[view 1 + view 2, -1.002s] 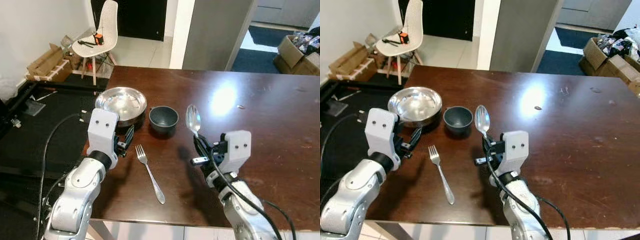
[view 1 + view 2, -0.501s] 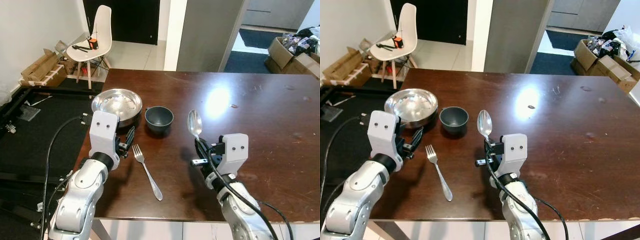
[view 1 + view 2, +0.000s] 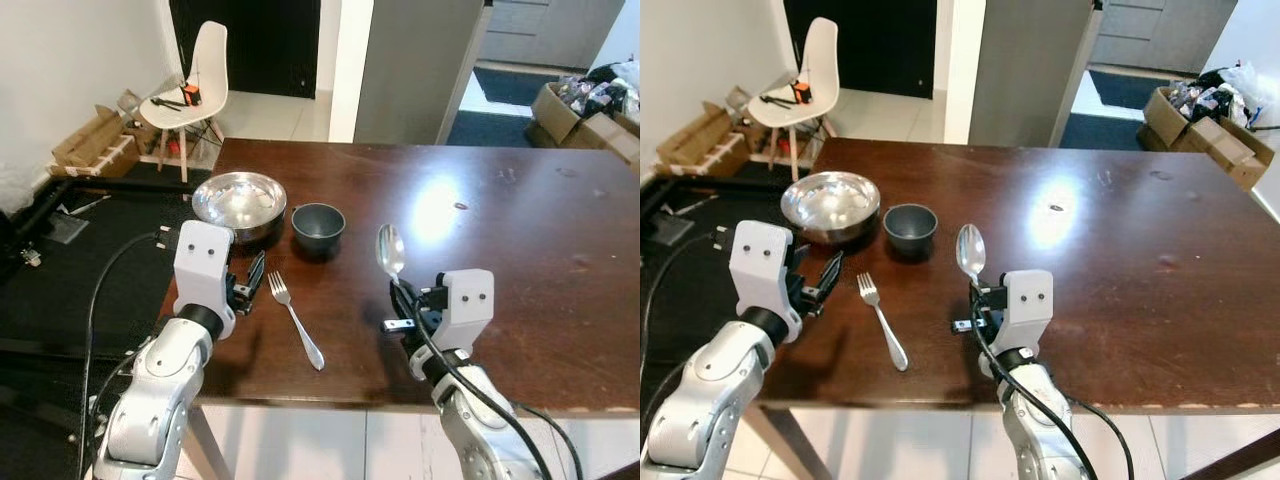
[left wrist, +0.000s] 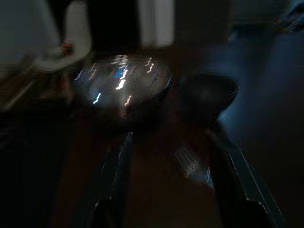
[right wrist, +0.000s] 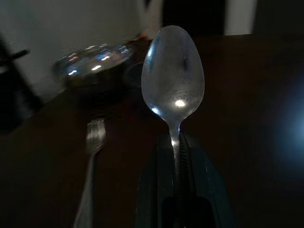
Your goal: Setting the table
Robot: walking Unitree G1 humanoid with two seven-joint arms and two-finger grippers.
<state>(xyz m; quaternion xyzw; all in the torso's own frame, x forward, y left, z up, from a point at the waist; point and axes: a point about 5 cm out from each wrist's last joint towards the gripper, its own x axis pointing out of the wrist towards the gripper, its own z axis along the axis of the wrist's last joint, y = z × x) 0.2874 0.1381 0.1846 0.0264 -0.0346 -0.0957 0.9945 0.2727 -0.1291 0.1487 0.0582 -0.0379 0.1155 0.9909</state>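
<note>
The right gripper (image 3: 400, 300) is pinching a spoon (image 3: 389, 253) tight, holding it upright over the brown table (image 3: 520, 250), to the right of the small dark bowl (image 3: 318, 225). A fork (image 3: 295, 319) is lying in front of that bowl. The left gripper (image 3: 255, 277), fingers apart, is sitting just left of the fork, near the shiny metal bowl (image 3: 238, 203).

No text, label, brand, number or sign can be read on anything here.
</note>
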